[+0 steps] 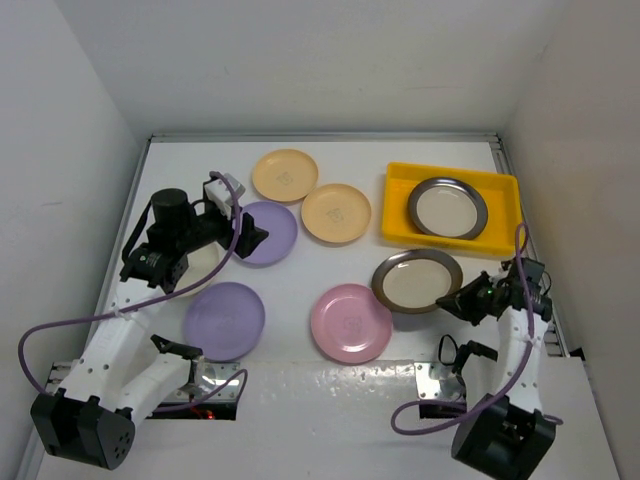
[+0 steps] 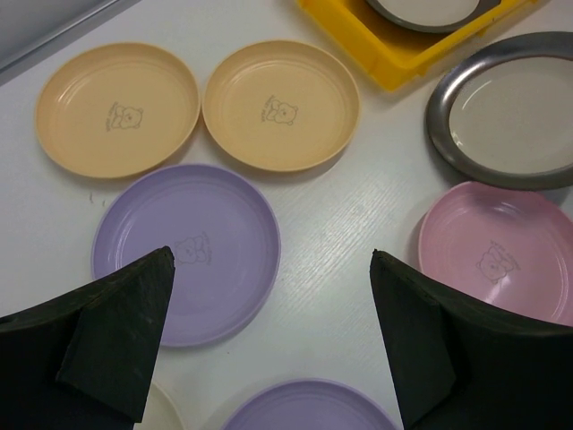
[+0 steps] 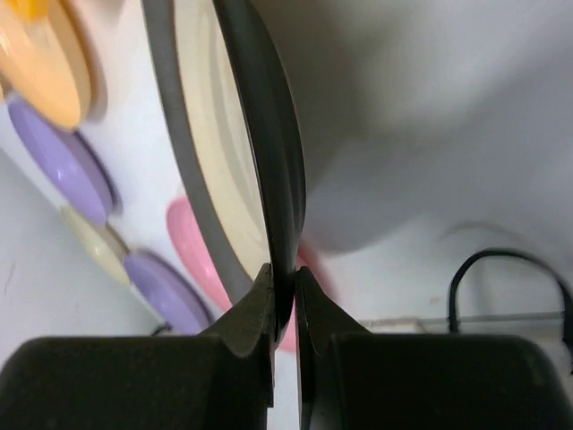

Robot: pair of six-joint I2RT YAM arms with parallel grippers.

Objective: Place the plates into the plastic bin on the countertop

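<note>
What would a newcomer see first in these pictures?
The bright yellow plastic bin stands out at the far right of the countertop, holding one dark-rimmed plate. Just nearer, the right gripper pinches the rim of a second dark-rimmed plate. The left gripper hangs open above a lavender plate.

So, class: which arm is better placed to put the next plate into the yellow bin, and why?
Right: the right gripper is shut on the rim of the metal-rimmed plate just beside the yellow bin. The left gripper hangs open over a lavender plate, farther from the bin.
</note>
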